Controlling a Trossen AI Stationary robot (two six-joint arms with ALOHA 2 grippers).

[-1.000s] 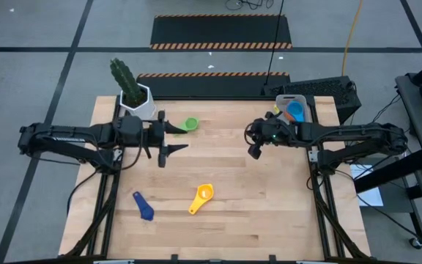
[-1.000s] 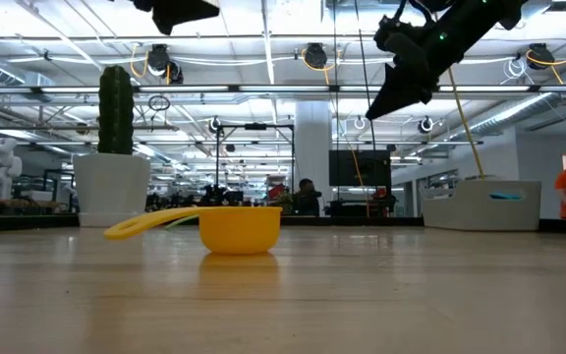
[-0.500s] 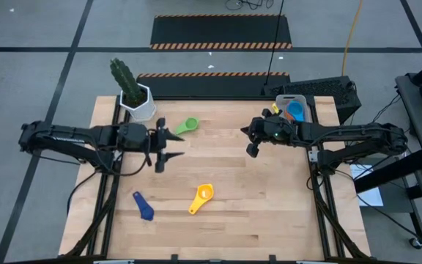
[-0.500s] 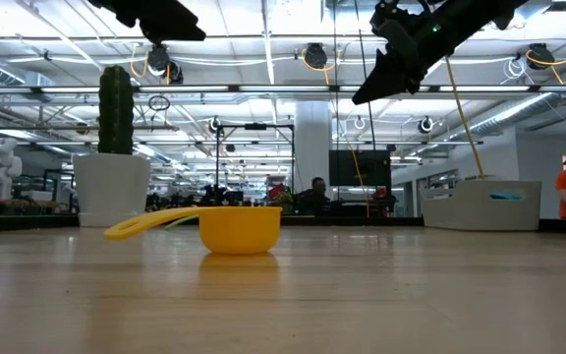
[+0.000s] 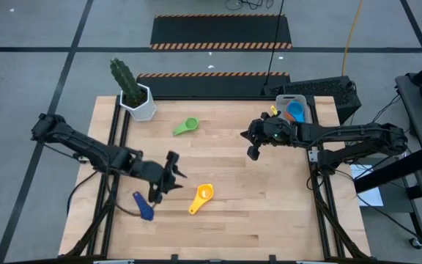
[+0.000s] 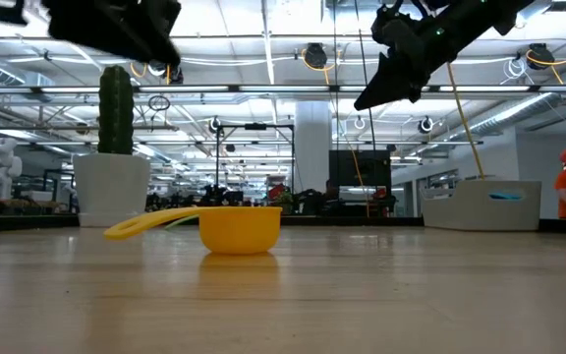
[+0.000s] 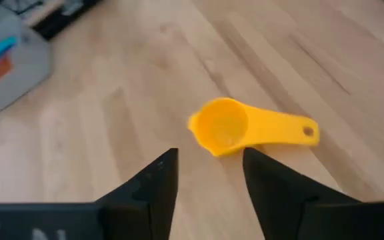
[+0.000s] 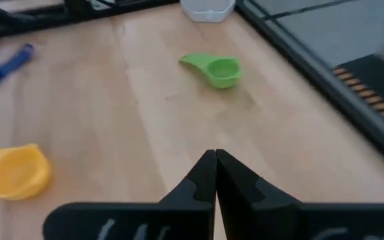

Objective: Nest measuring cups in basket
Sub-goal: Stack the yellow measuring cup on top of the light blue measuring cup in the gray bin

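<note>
Wooden table [image 5: 269, 213] in a lit hall; left tool [image 5: 168, 176] spread, right tool [image 5: 253, 152] pressed together.

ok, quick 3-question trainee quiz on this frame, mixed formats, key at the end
1. True or false: the green cup already sits in the basket.
2. Which cup lies directly ahead of the left gripper? A) yellow cup B) dark blue cup C) green cup
3. Fill in: the right gripper hangs above the table with its fingers ____.

Key: 1 false, it lies on the table near the cactus pot. 2 A. 3 shut, holding nothing.
</note>
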